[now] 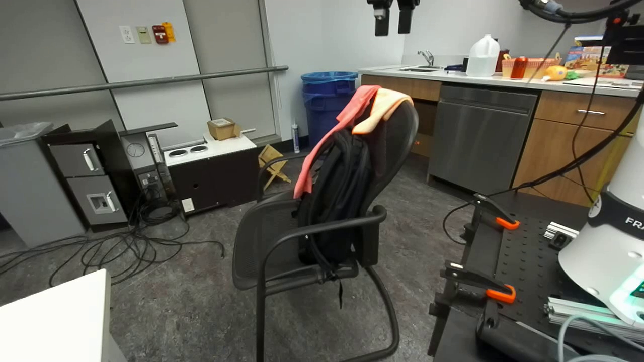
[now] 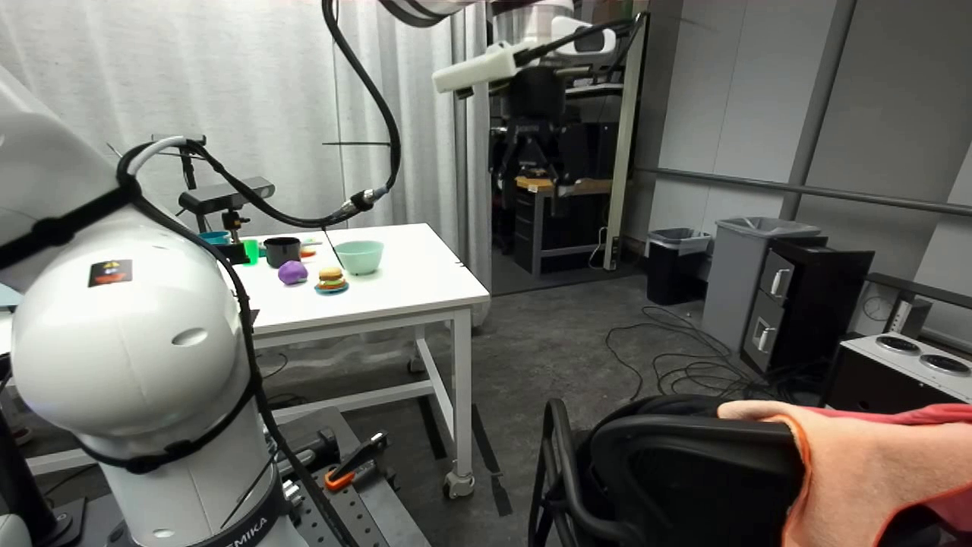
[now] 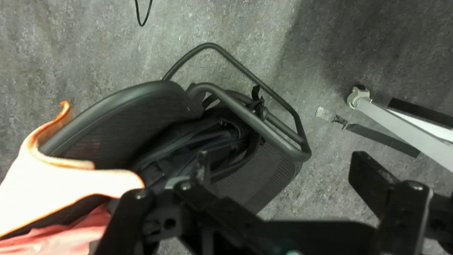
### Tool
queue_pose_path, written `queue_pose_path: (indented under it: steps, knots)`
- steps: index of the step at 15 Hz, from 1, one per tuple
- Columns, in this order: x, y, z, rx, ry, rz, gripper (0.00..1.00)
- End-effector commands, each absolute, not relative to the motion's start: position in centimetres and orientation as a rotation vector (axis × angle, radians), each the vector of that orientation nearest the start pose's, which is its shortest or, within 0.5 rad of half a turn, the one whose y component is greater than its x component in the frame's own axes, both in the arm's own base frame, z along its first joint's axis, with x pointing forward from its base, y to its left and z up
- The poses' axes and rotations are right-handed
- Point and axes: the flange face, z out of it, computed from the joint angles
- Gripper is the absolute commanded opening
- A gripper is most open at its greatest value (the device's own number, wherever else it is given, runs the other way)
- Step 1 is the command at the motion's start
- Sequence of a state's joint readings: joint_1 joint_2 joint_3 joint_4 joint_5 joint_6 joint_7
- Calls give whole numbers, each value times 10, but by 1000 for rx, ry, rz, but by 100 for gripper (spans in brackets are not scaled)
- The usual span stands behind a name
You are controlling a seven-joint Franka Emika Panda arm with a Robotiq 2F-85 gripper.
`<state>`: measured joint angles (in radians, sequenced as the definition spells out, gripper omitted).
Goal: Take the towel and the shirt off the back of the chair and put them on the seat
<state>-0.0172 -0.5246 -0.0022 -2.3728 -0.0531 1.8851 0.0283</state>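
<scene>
The black chair (image 1: 322, 229) shows in both exterior views (image 2: 683, 471) and in the wrist view (image 3: 124, 95). A peach towel with orange edging (image 1: 383, 106) hangs over the top of its back; it also shows in the wrist view (image 3: 53, 191). A coral-red cloth (image 1: 327, 138), likely the shirt, lies beside it and drapes down towards the seat (image 1: 264, 239). A black backpack (image 1: 334, 191) leans against the back and covers the seat's rear part. My gripper (image 1: 393, 25) is open and empty, higher than the chair; in the wrist view its fingers (image 3: 283, 173) are wide apart.
Black armrests flank the seat. A white table (image 2: 387, 296) with toys and bowls stands near the arm's base. A counter (image 1: 382, 73) with a jug (image 1: 483, 58) is behind the chair. Loose cables (image 1: 151, 246) lie on the floor by a toy kitchen (image 1: 216, 171).
</scene>
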Motion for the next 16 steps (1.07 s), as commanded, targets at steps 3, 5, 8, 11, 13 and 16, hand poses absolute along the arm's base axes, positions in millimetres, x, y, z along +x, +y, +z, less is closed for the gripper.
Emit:
queue_pose_path:
  steps: [3, 5, 8, 11, 13, 16]
  knots:
    - [464, -42, 599, -3241, 75, -112, 100]
    - [446, -31, 586, -3224, 91, -164, 100]
    - [445, -29, 578, -3226, 86, -136, 100]
    - [444, -29, 576, -3226, 85, -131, 100]
    - [455, -37, 563, -3246, 85, -126, 100]
    - [469, -63, 532, -3277, 90, -76, 100]
